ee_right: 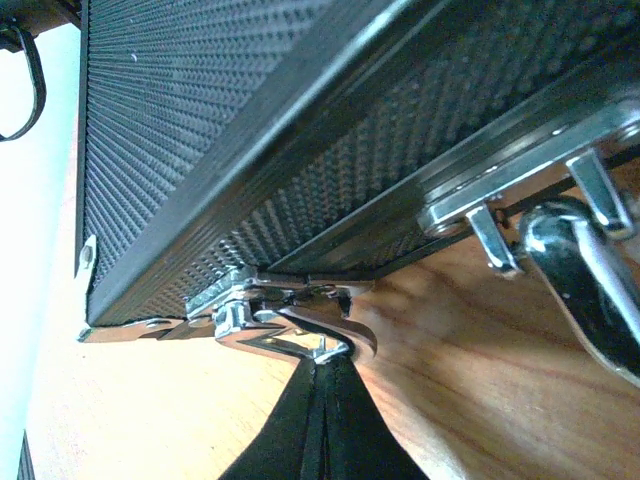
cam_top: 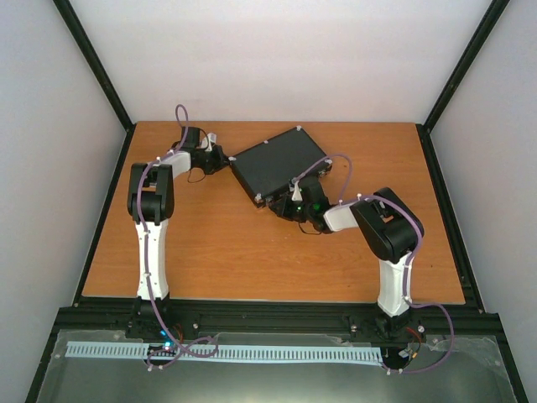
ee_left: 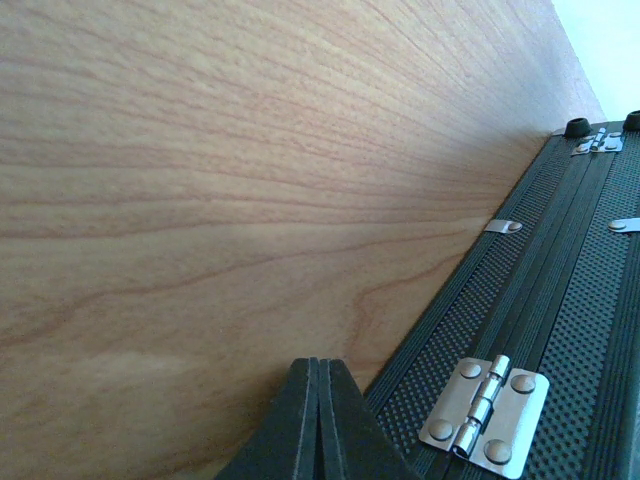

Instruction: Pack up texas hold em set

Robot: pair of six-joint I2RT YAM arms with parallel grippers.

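Shows the black case (cam_top: 277,164) lying closed near the middle of the desk's (cam_top: 252,260) far edge, the left claw (ee_left: 318,366) pressed together beside a hinge (ee_left: 485,410), and the right claw (ee_right: 325,366) pressed together at a silver latch (ee_right: 265,318) near the handle (ee_right: 575,255).

I work in a robot test cell, a lab rig and no one's home. My wood-grain counter (cam_top: 252,260) is boxed in by plain white panels (cam_top: 277,59) set in black metal posts (cam_top: 92,59). My left arm (cam_top: 151,227) and right arm (cam_top: 390,252) are bolted to a black extruded rail (cam_top: 277,317), and purple cables (cam_top: 436,336) loop down by a white slotted duct (cam_top: 226,353).
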